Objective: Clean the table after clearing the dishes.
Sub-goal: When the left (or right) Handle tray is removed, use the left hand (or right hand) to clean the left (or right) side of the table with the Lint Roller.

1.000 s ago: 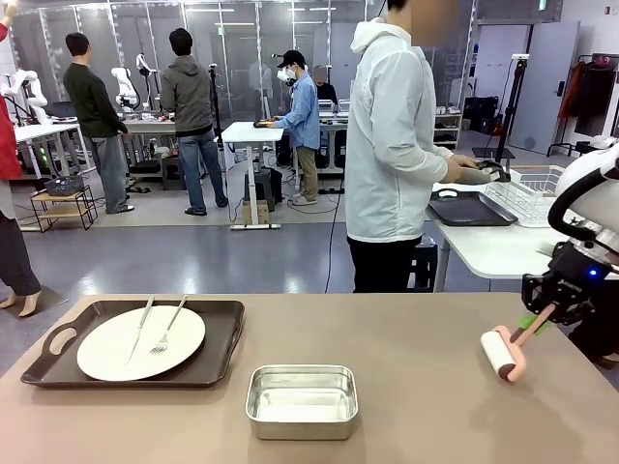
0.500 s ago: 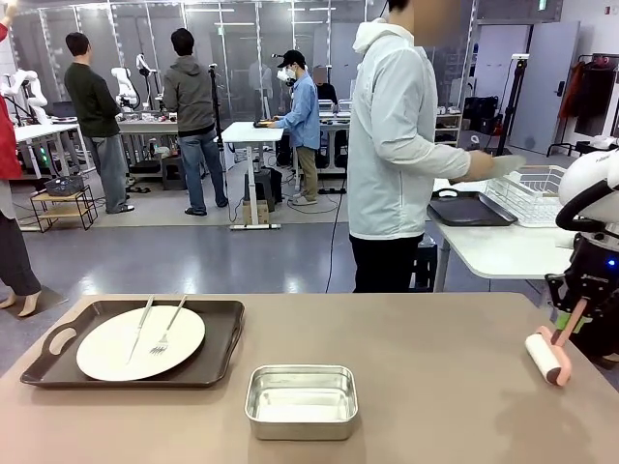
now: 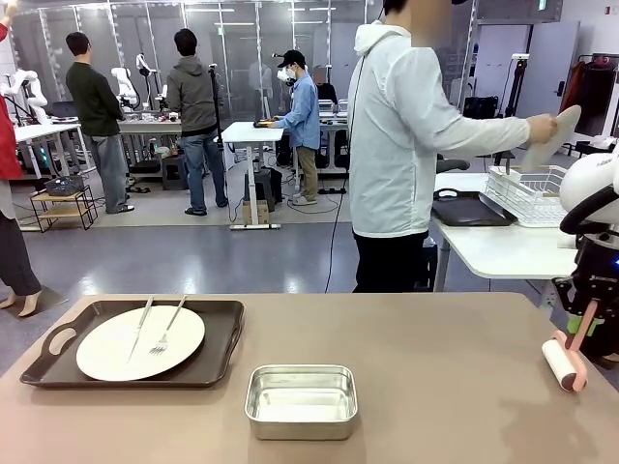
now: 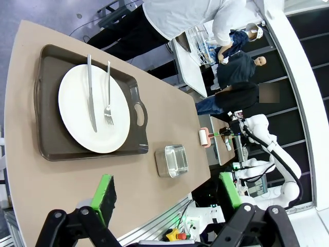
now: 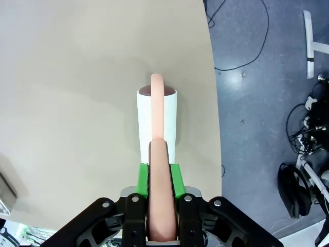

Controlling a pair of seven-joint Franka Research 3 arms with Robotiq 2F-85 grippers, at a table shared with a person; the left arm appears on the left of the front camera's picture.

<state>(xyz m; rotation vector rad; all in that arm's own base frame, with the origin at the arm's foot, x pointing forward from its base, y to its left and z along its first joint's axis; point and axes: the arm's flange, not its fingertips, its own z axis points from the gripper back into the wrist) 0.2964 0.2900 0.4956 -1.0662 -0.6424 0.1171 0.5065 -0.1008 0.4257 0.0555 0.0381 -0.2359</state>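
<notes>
We log: right gripper [image 5: 158,177] clamped on roller [image 5: 157,118], at right edge of table [image 3: 435,387]; left gripper [image 4: 167,195] wide, empty. At table left: one tray [image 3: 58,338], one plate [image 3: 106,353], one fork [image 3: 166,329], one knife [image 3: 140,327]. At table mid-front: one pan [image 3: 302,401]. Open top from pan to roller.

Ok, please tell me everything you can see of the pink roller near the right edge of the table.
The lint roller has a white roll on a salmon-pink frame and handle, plastic by its look. The right gripper is shut on the handle, a green pad on each side. The roll seems to rest on the table close to its right edge, handle slanting up to the gripper.
</notes>
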